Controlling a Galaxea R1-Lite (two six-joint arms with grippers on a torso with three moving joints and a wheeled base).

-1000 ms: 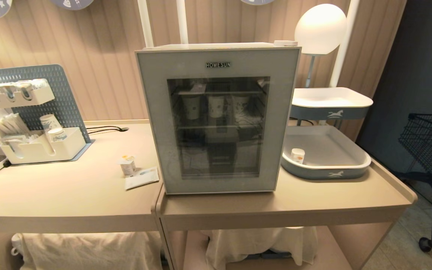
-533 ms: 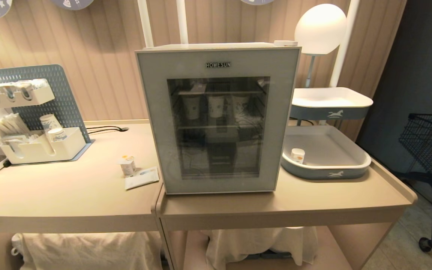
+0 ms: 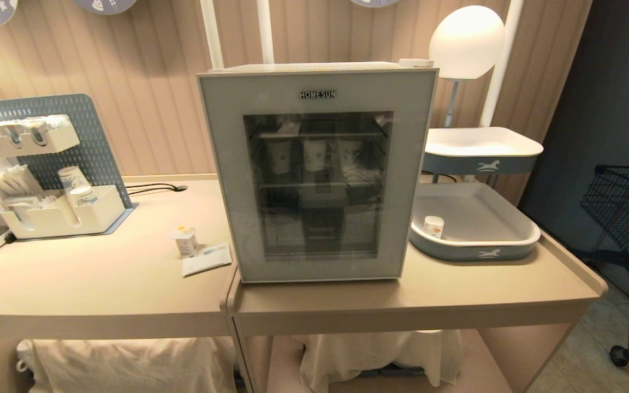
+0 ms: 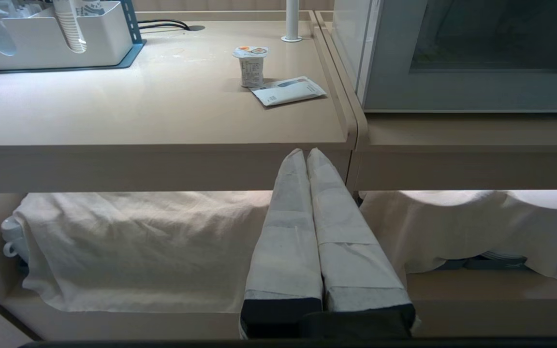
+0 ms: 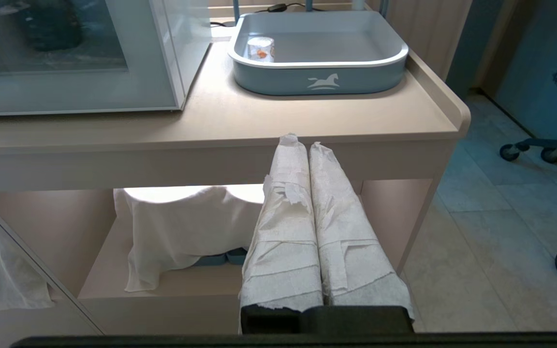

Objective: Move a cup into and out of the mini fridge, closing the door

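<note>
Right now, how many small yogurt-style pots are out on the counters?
2. One pot stands on the left counter beside a flat packet; the other sits in the lower blue tray right of the fridge. More may be hidden inside.

One mini fridge (image 3: pixel 317 169) stands here with three paper cups (image 3: pixel 314 154) behind its glass. Two small yogurt pots: one (image 3: pixel 186 240) on the left table (image 3: pixel 85 278), another (image 3: pixel 433 226) in the lower of two trays (image 3: pixel 503 243).

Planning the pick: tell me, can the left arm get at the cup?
Probably yes: the cup stands in the open on the counter, nothing before it; the left end effector is shut and below the counter edge.
</note>
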